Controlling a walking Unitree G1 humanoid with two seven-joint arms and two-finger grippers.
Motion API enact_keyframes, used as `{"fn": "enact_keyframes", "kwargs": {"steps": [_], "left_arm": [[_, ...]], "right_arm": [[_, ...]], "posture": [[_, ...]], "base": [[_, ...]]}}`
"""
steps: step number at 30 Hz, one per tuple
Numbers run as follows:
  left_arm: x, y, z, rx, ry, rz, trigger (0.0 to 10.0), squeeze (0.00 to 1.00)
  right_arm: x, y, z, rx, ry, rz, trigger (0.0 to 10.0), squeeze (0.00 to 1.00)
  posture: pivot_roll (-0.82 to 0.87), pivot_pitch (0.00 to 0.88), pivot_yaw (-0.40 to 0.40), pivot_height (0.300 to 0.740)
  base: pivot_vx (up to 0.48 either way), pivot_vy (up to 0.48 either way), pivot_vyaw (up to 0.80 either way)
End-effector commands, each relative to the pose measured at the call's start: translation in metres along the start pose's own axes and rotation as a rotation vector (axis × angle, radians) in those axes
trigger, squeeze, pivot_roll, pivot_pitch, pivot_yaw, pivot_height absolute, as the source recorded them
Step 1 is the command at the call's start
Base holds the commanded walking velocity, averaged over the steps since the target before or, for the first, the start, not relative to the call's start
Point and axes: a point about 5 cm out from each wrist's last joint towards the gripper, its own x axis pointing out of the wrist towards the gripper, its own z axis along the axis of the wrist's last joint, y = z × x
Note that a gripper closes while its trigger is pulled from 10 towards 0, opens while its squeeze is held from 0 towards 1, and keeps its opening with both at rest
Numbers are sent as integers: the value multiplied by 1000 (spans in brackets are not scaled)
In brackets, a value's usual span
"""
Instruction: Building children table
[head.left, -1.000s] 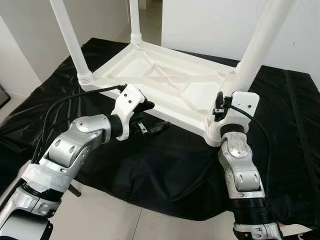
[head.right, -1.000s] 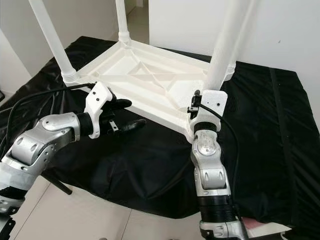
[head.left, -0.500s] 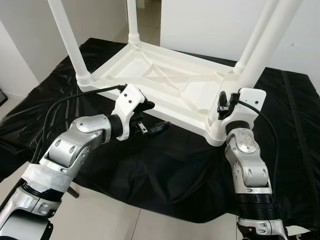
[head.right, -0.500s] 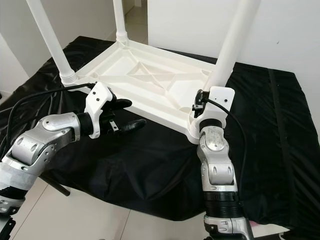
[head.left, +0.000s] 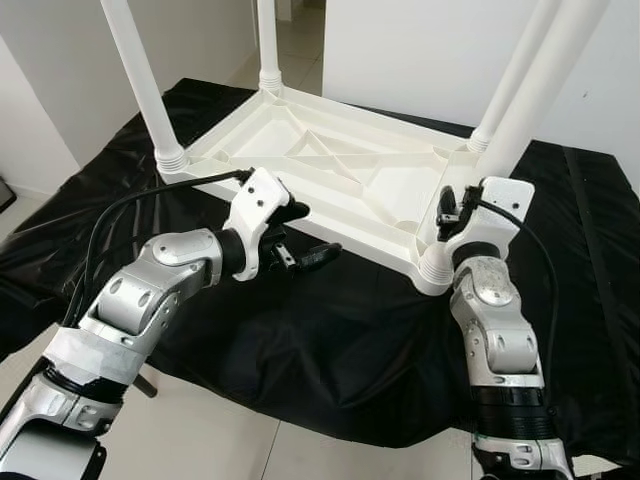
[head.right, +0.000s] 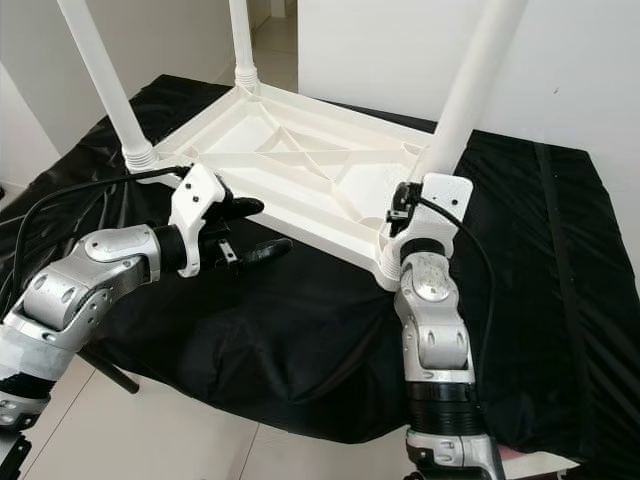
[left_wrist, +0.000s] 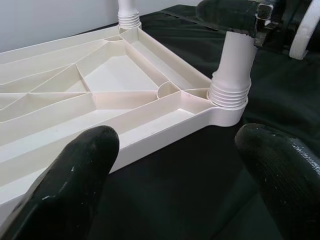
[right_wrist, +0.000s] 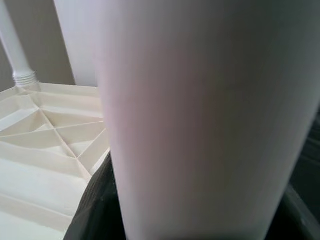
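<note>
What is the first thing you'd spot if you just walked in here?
A white table lying upside down on a black cloth, its legs pointing up. The right gripper is at the near right leg, by the corner socket. The left gripper hovers open beside the table's near edge.

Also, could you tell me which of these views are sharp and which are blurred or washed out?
Left eye view: evenly lit and sharp across the upturned table and black cloth. Left wrist view: table crisp, fingertips soft. Right wrist view: the near table leg looms, blurred and featureless.
</note>
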Motion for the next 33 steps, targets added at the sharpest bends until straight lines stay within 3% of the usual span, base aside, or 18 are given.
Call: {"fn": "enact_keyframes", "kwargs": {"steps": [1, 8, 10, 18, 25, 33], "left_arm": [[-1, -7, -2, 7, 4, -147, 10000, 0], [-1, -6, -1, 8, 3, -148, 10000, 0], [-1, -6, -1, 8, 3, -148, 10000, 0], [-1, -6, -1, 6, 4, -150, 10000, 0], [-1, -6, -1, 4, 4, -150, 10000, 0], [-1, -6, -1, 3, 2, -146, 10000, 0]], "right_arm": [[-29, -23, -88, -78, 410, -99, 10000, 0], [-35, -26, -87, -60, 375, -227, 10000, 0], [-38, -29, -90, -17, 422, -320, 10000, 0], [-36, -30, -93, 24, 466, -395, 10000, 0], [-36, -33, -92, -57, 457, -468, 10000, 0], [-31, -25, -87, -148, 402, -383, 10000, 0]], "posture": [[-98, 138, 80, 740], [-97, 140, 83, 740], [-96, 141, 85, 740], [-96, 144, 88, 740], [-95, 145, 88, 740], [-97, 146, 87, 740]], "base": [[0, 0, 0], [0, 0, 0], [0, 0, 0], [0, 0, 0], [0, 0, 0], [0, 0, 0]]}}
